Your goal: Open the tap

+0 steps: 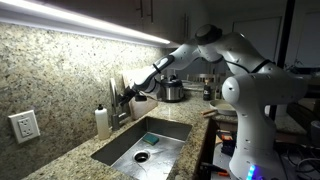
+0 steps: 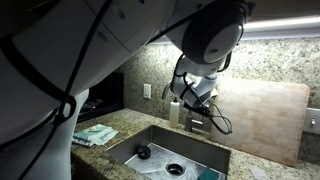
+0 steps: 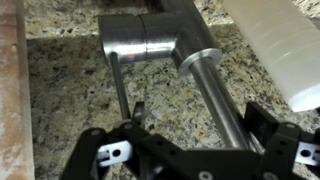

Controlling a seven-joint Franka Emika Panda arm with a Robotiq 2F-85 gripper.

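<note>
The tap (image 3: 150,40) is grey brushed metal and fills the wrist view. Its thick body sits at the top, a thick tube (image 3: 215,100) runs down and right from it, and a thin rod (image 3: 121,92) runs down on the left. My gripper (image 3: 200,118) is open. Its two black fingers straddle the thick tube, and the left finger is close beside the thin rod. I cannot tell whether it touches. In both exterior views the gripper (image 1: 128,95) (image 2: 197,118) is at the tap behind the sink and partly hides it.
A white soap bottle (image 1: 102,121) (image 2: 174,112) (image 3: 275,45) stands right next to the tap. The steel sink (image 1: 118,152) (image 2: 128,147) lies below. A pot (image 1: 172,90), a wooden board (image 2: 265,115), a green cloth (image 2: 95,133) and a granite backsplash surround it.
</note>
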